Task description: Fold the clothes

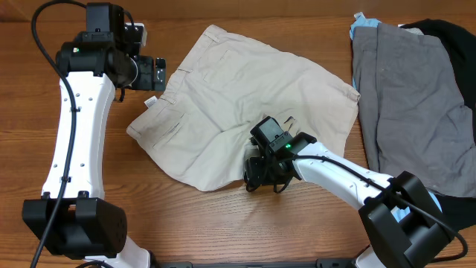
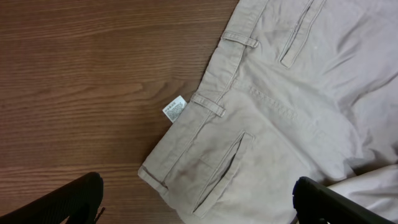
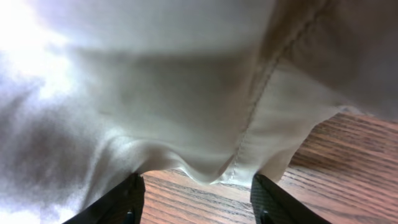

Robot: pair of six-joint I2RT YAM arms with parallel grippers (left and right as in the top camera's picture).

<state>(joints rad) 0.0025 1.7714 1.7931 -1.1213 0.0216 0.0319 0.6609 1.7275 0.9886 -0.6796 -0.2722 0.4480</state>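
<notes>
Your shorts (image 1: 245,97) lie spread on the tabletop (image 1: 223,223). Your left pincer (image 2: 199,202) hangs wide open by their waistband, holding nothing. Your right pincer (image 3: 198,199) gapes, empty, at their hem.

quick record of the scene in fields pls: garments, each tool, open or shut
surface: wooden table
garment in work: beige shorts, spread out, rumpled, not yet folded
label: small white label sticking out at the waistband
left tool: open, above the waistband end, holding nothing
right tool: open, at the near hem of the shorts, hem edge just ahead of its fingers
pile: grey garment on the right arm's side, light blue cloth and black cloth showing at its edges
</notes>
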